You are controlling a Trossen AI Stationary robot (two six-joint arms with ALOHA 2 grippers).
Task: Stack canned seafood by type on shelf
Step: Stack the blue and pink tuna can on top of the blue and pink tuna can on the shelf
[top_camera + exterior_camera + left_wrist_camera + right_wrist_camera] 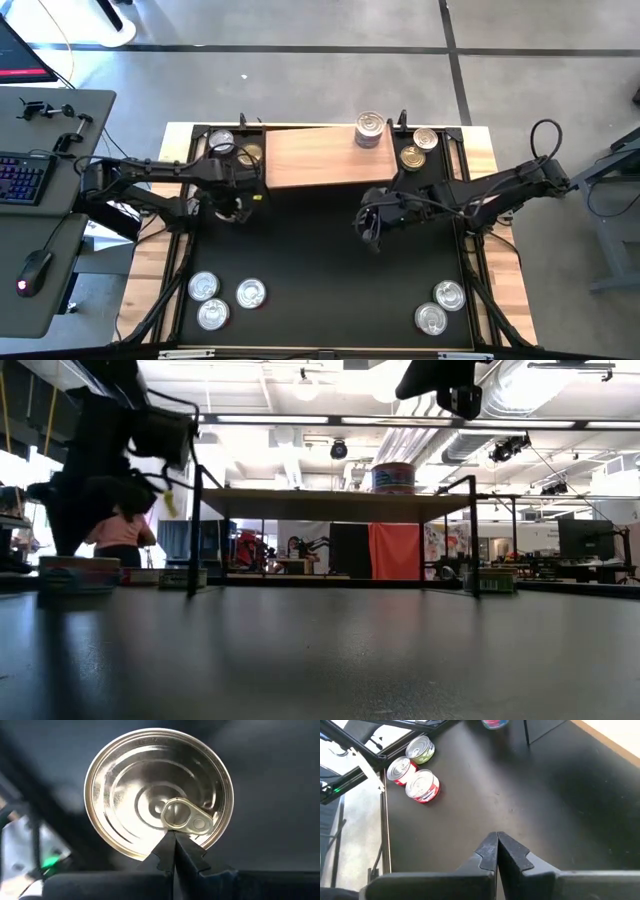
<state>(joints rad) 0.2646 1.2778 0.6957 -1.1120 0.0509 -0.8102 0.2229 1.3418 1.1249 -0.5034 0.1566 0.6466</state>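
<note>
The shelf [325, 157] is a light wooden board on black legs at the far side of the black mat. One short stack of cans [369, 130] stands on it, also seen as the stack [393, 477] in the low view. My left gripper [173, 834] is shut and points down over a silver-lidded can [150, 785], its tips at the pull tab [182, 816]. It is by the shelf's left end [238, 190]. My right gripper [497, 836] is shut over bare mat in front of the shelf's right end [370, 226]. My left gripper points down from above with its shut tips at the lid's pull tab [172, 820]. I cannot tell whether the tips touch the can or stand just over it. The can sits flat with its lid up.
Two cans [221, 142] [250, 154] lie left of the shelf and two [424, 138] [413, 157] right of it. Three cans [203, 287] [250, 293] [212, 314] sit at the mat's near left, two [449, 294] [431, 318] at its near right. A desk with keyboard [25, 180] stands to the left.
</note>
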